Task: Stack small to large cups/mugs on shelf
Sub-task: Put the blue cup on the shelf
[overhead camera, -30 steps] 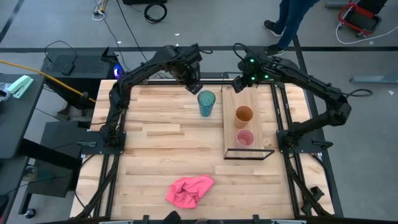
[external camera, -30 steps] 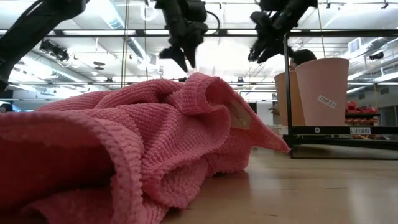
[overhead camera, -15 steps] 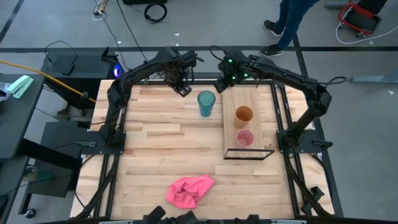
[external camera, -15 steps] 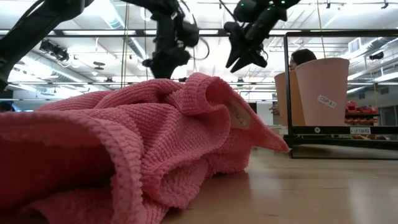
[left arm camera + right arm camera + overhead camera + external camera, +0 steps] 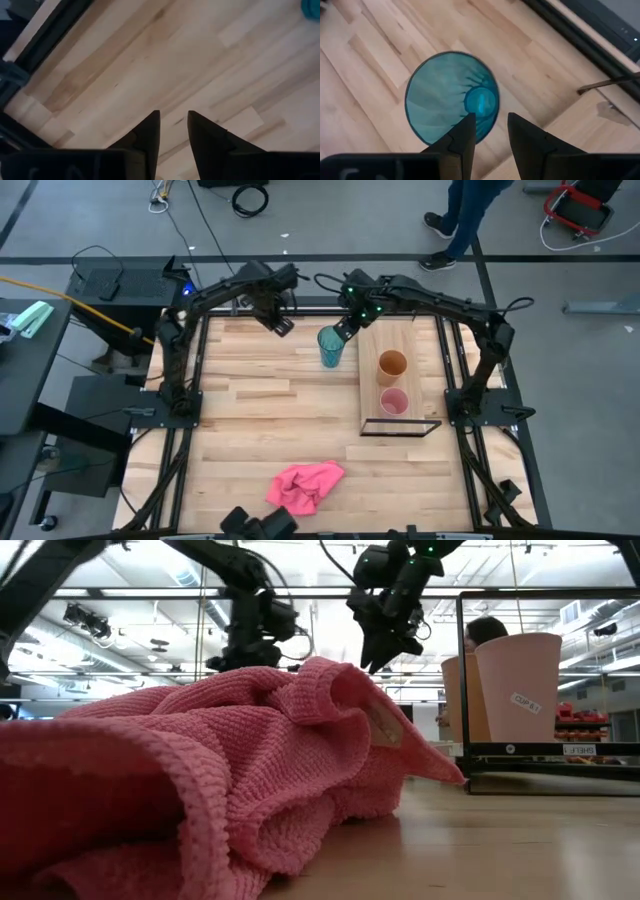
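Observation:
The tall teal cup (image 5: 331,346) stands upright on the tabletop, just left of the shelf (image 5: 405,335). On the shelf board stand the orange cup (image 5: 392,364) and, nearer, the small pink cup (image 5: 394,401). My right gripper (image 5: 343,332) hangs over the teal cup's far-right rim. In the right wrist view I look down into the cup (image 5: 451,97), and my right gripper (image 5: 491,125) is open by a narrow gap above the rim. My left gripper (image 5: 280,325) hovers left of the cup near the table's far edge. It is open narrowly over bare wood (image 5: 173,120).
A crumpled pink cloth (image 5: 305,485) lies near the table's near edge and fills most of the low view (image 5: 230,770), hiding the teal cup there. A black wire frame (image 5: 401,426) stands at the shelf's near end. A person walks on the floor beyond the far edge (image 5: 465,215).
My right gripper has swung from above the shelf's far end toward the table's left and down, and now hangs over the teal cup. My left gripper has drawn away from the cup toward the left along the far edge. The cups have stayed where they were.

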You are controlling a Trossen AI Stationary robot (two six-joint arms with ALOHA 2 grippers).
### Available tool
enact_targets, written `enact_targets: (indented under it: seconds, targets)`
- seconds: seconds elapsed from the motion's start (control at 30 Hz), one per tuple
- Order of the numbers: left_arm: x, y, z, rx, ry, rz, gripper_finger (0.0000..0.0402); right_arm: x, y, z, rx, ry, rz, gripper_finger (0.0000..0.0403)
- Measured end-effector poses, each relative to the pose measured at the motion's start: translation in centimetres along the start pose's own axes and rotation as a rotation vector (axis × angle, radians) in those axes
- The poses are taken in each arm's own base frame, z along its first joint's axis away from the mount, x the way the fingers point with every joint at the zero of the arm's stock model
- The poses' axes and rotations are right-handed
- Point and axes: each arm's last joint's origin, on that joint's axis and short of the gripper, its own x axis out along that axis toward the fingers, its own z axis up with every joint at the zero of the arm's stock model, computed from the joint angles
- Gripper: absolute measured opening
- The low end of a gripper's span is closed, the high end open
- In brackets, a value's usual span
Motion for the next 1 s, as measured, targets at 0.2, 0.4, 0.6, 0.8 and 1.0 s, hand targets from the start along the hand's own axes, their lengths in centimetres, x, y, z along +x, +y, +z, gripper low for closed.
enact_targets:
  seconds: [0.2, 0.4, 0.6, 0.8, 1.0]
  targets:
    - [-0.2, 2.5, -2.6, -0.088, -0.080, -0.046, 0.0097, 0.5, 0.1, 0.0, 0.002, 0.003, -0.024, 0.0121]
    - [0.3, 3.3, -5.2, -0.130, -0.127, -0.066, 0.0089, 0.5, 0.1, 0.0, 0.004, 0.001, -0.033, 0.0121]
    - [1.3, 3.2, -6.3, -0.138, -0.121, -0.085, 0.0082, 0.5, 0.3, -0.1, 0.018, 0.005, -0.030, 0.0121]
    - [1.9, 3.0, -6.3, -0.140, -0.124, -0.128, 0.0084, 1.0, 0.7, -0.4, 0.013, 0.034, -0.032, 0.0121]
    - [1.8, 2.6, -6.1, -0.134, -0.141, -0.138, 0.0077, 2.0, 1.0, -0.5, 0.019, 0.056, -0.037, 0.0121]
